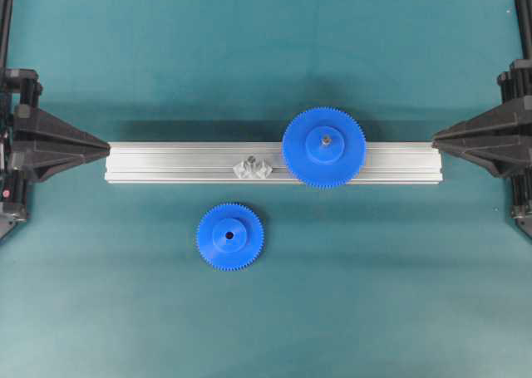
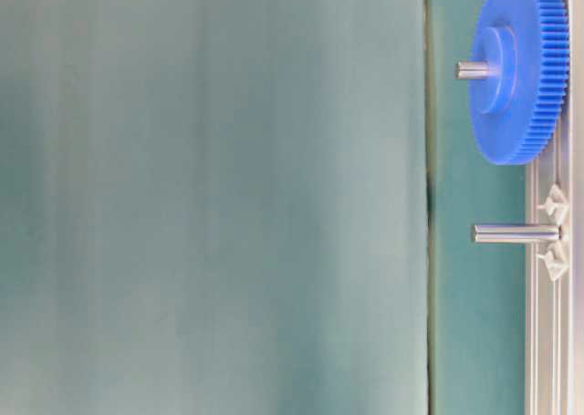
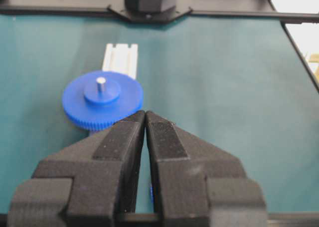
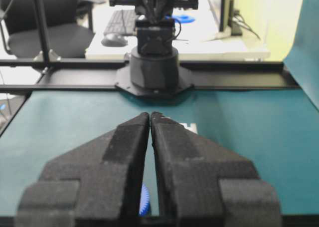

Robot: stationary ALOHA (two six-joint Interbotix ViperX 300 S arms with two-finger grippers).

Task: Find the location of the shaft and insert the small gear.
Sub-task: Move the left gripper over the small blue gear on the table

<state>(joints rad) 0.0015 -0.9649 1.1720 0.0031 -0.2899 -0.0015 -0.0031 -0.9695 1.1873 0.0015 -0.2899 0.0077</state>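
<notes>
Teal mat (image 1: 166,62) covers table; beyond it black office chair (image 4: 45,32), desk (image 4: 199,45) with keyboard (image 4: 122,21), mouse (image 4: 113,39).

Left gripper (image 3: 145,114): two matte black wedge fingers (image 3: 117,147), tapered to a point, grainy pad strips seen along the inner faces, blocky stepped housings at 6 o'clock. Right gripper (image 4: 150,115): same black tapered build, rough-textured pads. Opposite arm base (image 4: 153,67): black round collar on a flat plate.

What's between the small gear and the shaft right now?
Overhead, only bare green mat and the rail's near edge separate the small gear from the shaft. The big gear sits off to the right.
</notes>
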